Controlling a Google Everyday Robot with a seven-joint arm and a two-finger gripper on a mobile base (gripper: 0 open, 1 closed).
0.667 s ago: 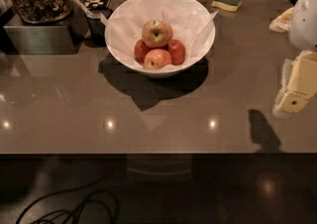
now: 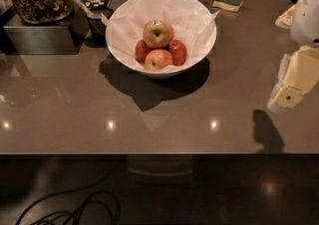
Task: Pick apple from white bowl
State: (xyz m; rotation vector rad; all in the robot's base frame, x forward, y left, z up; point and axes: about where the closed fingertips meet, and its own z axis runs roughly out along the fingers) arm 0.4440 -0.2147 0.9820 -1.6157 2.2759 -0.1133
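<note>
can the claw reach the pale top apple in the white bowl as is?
Probably yes. The claw hangs over the right side of the table, well apart from the white bowl. The apple sits on top of the other apples, uncovered; nothing stands in between.

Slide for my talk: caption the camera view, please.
A pale apple sits atop redder apples in the white bowl; the tool hangs at the right edge of the table.
</note>
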